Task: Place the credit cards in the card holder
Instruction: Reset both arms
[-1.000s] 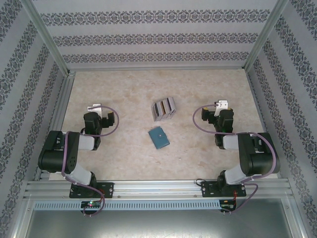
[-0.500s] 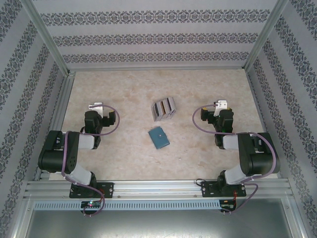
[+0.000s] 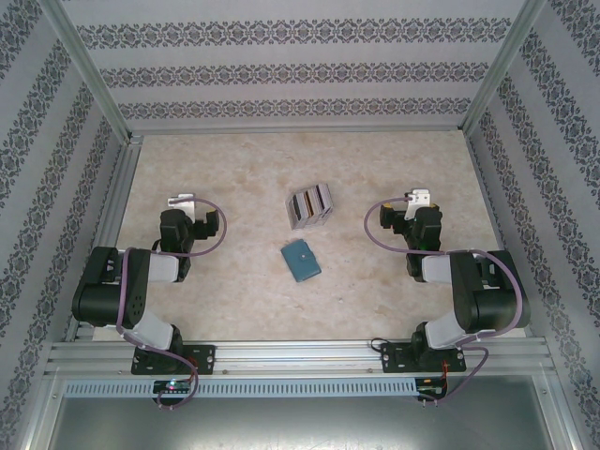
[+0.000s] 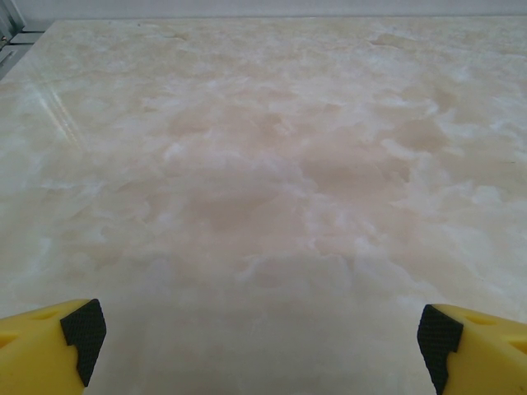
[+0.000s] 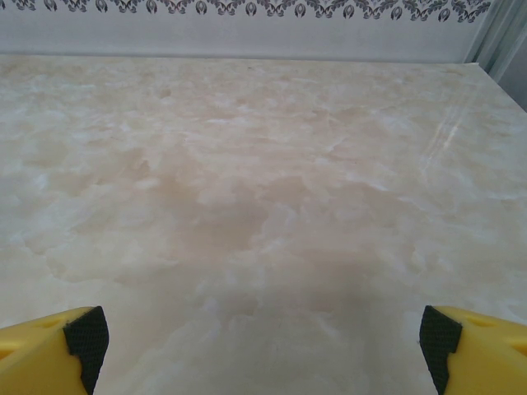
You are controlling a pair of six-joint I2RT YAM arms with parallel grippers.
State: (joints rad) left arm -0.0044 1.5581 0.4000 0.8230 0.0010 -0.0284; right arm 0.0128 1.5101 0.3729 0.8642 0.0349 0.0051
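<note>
Marbled table (image 3: pixel 234 169) bears card holder (image 3: pixel 301 261) between left hand (image 3: pixel 179 202) and right hand (image 3: pixel 418 198).

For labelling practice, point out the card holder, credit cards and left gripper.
card holder (image 3: pixel 301 261): top view, closed teal cover.
credit cards (image 3: pixel 309 202): top view, middle of row.
left gripper (image 4: pixel 259 333): left wrist view, between fingertips.

Teal card holder (image 3: pixel 301 261) closed, lying flat, mixed-colour credit cards (image 3: pixel 309 207) bunched just beyond.
</note>
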